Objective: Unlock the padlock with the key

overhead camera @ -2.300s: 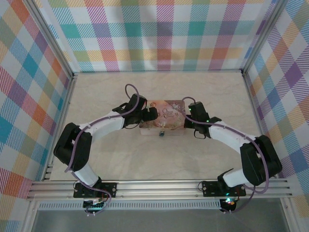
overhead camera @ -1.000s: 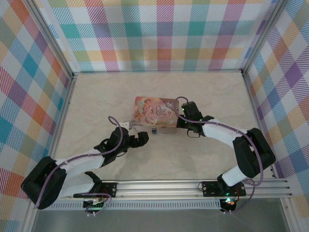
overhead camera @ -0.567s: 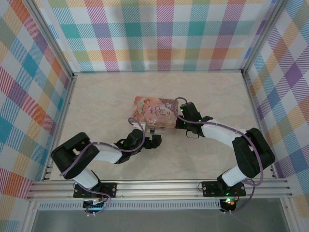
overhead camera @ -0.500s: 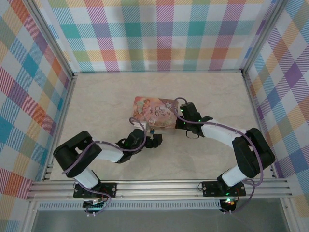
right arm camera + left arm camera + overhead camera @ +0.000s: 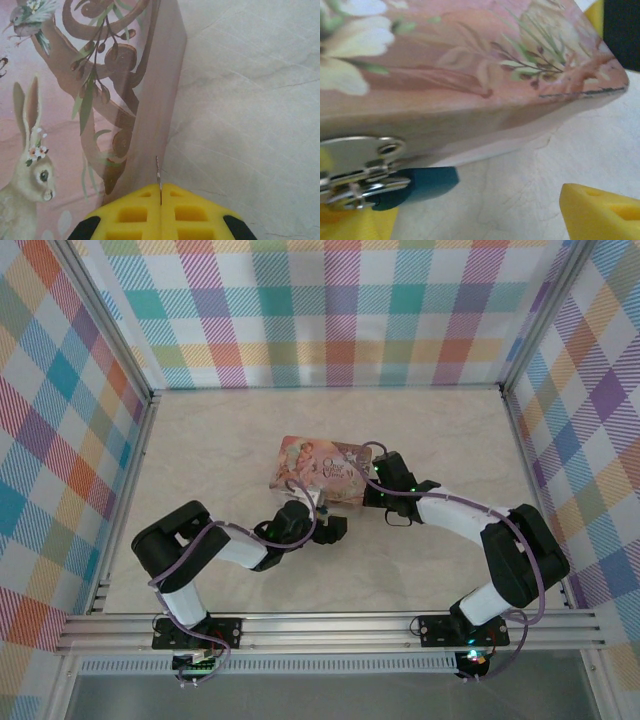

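**On the pale worktop: one tin, two pincers**

1. Pale marble-patterned worktop (image 5: 440,440), walled on three sides by pastel plaid panels (image 5: 330,310). A ribbed aluminium rail (image 5: 330,625) runs along the near edge.

2. Pink-and-brown illustrated rectangular tin box (image 5: 320,468), flat on the worktop near the middle and turned slightly askew. The right wrist view shows a rabbit and a bird on the lid. A silver metal hasp (image 5: 360,160) is fixed to the near wall. A teal piece (image 5: 422,182) sits directly beneath the hasp, low by the worktop.

3. Whether there is a separate padlock cannot be told; none can be told apart from the silver hasp hardware and the yellow finger beside it. Whether the teal piece belongs to one cannot be told.

4. Left pincer (image 5: 335,530), low over the worktop just in front of the tin's near wall. Its yellow fingers (image 5: 600,210) stand apart and clamp nothing. The hasp and teal piece lie between them, toward the left one.

5. Right pincer (image 5: 372,490), at the tin's right end. Its fingers are pressed together, with the tips just beside the side wall. Whether they touch the wall cannot be told.
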